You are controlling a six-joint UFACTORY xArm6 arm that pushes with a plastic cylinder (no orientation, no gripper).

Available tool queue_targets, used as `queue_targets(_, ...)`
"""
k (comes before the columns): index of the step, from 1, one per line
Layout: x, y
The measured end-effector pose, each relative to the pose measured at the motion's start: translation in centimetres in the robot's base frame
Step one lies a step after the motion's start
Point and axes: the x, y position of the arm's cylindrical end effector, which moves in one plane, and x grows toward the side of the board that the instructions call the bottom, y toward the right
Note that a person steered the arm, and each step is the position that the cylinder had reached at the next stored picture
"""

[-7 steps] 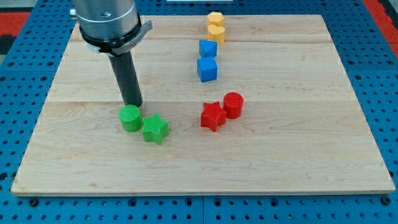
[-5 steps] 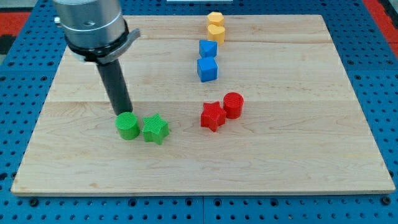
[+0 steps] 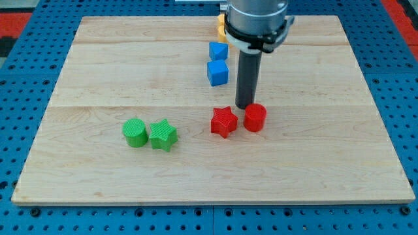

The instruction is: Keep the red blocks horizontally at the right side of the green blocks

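My tip (image 3: 245,106) stood just above the red cylinder block (image 3: 255,117), right of the red star block (image 3: 223,121), on the unlabelled wooden surface (image 3: 313,156).

Two green blocks (image 3: 149,134), two red blocks (image 3: 238,120), one blue cube, one blue triangular block and two partly hidden yellow blocks (image 3: 221,29) are being counted.

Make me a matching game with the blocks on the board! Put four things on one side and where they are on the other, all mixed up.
Things:
1. green cylinder
2. red star
3. blue blocks
4. my tip

Places:
A. just above the red cylinder, at its upper-left edge
B. near the view's top, above the red blocks
C. furthest to the view's left
D. between the green star and the red cylinder

Pairs: 1-C, 2-D, 3-B, 4-A
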Motion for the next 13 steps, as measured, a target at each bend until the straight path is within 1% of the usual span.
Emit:
queue_targets(1, 2.1, 0.8)
queue_targets(2, -0.3, 0.6)
queue_targets(3, -1.5, -3.1)
queue_targets(4, 0.6, -6.3)
queue_targets(5, 2.9, -6.5)
queue_targets(7, -2.7, -5.7)
queue_targets(8, -2.4, -4.5)
queue_targets(9, -1.2, -5.4)
queue_targets(10, -1.2, -5.4)
queue_targets(11, -1.3, -0.6)
queue_targets(13, -0.7, -5.4)
